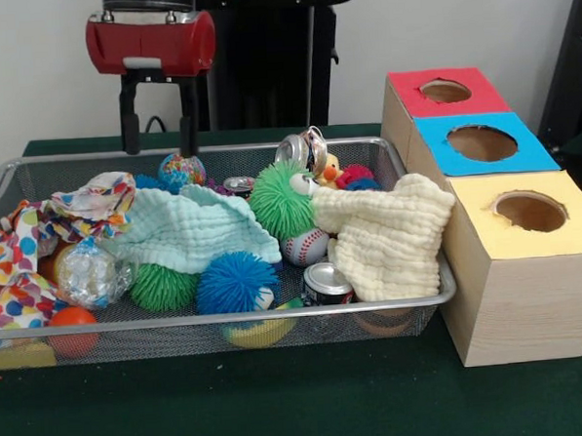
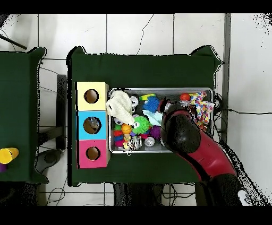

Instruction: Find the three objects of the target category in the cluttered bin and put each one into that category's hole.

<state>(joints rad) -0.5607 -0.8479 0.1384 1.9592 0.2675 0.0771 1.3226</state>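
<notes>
My gripper (image 1: 158,129): two black fingers hang down at a slant from the red wrist, spread apart, nothing between them; tips sit just above the bin's far rim, left of centre in the front view.
My arm (image 2: 204,154): in the overhead view it covers part of the bin's contents; the gripper itself is hidden under it there.
Just under the tips: a small globe-patterned ball (image 1: 181,169), partly tucked behind the mint cloth.
Mint cloth (image 1: 189,233): draped over the middle of the bin, covering whatever lies beneath.
Bin (image 1: 238,317): wire-mesh tray on the green table (image 1: 301,403), crowded to the rim.
Spiky balls: a green one (image 1: 280,199) mid-bin, a blue one (image 1: 234,282) at the near side, another green one (image 1: 163,287) beside it under the cloth's edge.
Baseball (image 1: 305,246): between the big green spiky ball and the cream cloth.
Cream cloth (image 1: 388,234): heaped at the bin's right end, hanging onto the rim near the boxes.
Cans: one tilted at the far rim (image 1: 297,149), one upright at the near rim (image 1: 326,283).
Left end: patterned cloth (image 1: 38,236), crinkled clear wrapper (image 1: 87,275), orange ball (image 1: 72,329).
Hole boxes: red (image 1: 444,93), blue (image 1: 480,145), yellow (image 1: 527,212), in a row touching the bin's right side, each with one round hole on top.
Target category: cannot tell from here.
</notes>
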